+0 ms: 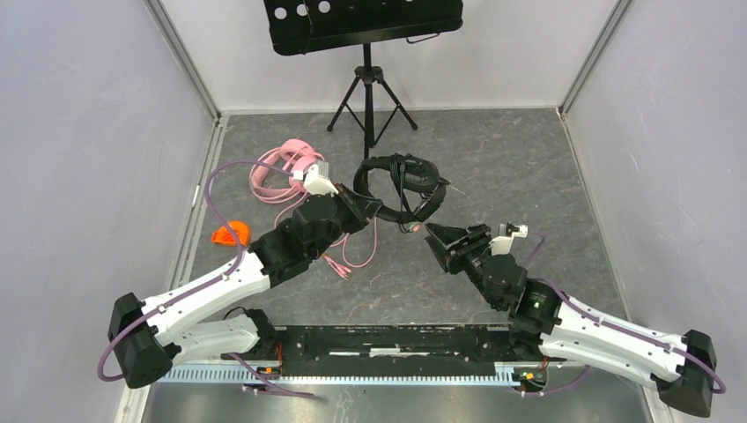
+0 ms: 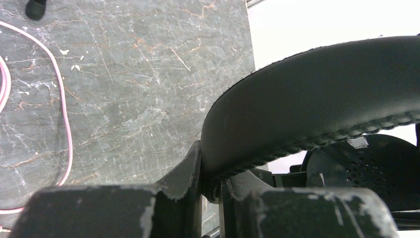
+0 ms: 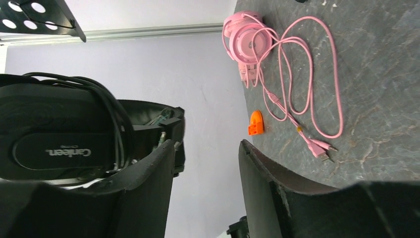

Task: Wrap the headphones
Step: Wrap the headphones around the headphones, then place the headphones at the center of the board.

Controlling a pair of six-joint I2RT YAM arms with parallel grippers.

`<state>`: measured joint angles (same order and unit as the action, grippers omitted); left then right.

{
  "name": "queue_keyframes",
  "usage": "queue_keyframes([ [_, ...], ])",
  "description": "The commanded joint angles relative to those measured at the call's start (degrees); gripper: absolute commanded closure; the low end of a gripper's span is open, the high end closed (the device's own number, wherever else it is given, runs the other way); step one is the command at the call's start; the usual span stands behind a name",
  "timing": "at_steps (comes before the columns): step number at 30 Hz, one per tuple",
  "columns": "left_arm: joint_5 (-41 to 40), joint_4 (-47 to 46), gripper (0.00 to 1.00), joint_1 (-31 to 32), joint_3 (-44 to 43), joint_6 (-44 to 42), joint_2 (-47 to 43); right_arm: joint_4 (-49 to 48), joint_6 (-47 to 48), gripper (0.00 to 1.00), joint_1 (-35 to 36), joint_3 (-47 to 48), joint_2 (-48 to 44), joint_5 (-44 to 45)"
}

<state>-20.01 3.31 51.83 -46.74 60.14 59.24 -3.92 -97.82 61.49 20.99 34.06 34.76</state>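
The black headphones (image 1: 401,181) are held up mid-table, thin black cable wound around the cups. My left gripper (image 1: 363,209) is shut on their padded headband (image 2: 317,104); the jaws pinch its lower edge in the left wrist view. My right gripper (image 1: 438,240) is open and empty, just right of and below the black headphones (image 3: 54,134), which show beside its left finger. The pink headphones (image 1: 286,172) lie at the back left, their long pink cable (image 1: 357,251) trailing loose on the table. They also show in the right wrist view (image 3: 247,42).
A black tripod music stand (image 1: 368,53) stands at the back centre. A small orange piece (image 1: 229,235) lies at the left near the wall. White walls close in the left, right and back sides.
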Motion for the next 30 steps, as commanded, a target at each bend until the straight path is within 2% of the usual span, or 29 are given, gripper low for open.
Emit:
queue_keyframes([
  [1, -3.1, -4.3, 0.98, -0.1, -0.9, -1.6, 0.0, -1.6, -2.3, 0.45, 0.2, -3.0, -1.7, 1.0],
  [12, -2.7, -4.9, 0.98, -0.1, -0.6, -1.5, 1.6, -8.2, -0.7, 0.46, 0.2, -2.9, 0.4, -1.6],
  [30, -2.7, -5.6, 0.98, -0.1, 0.2, -1.4, 2.4, -13.1, 0.4, 0.46, 0.2, -1.8, 3.4, -3.9],
])
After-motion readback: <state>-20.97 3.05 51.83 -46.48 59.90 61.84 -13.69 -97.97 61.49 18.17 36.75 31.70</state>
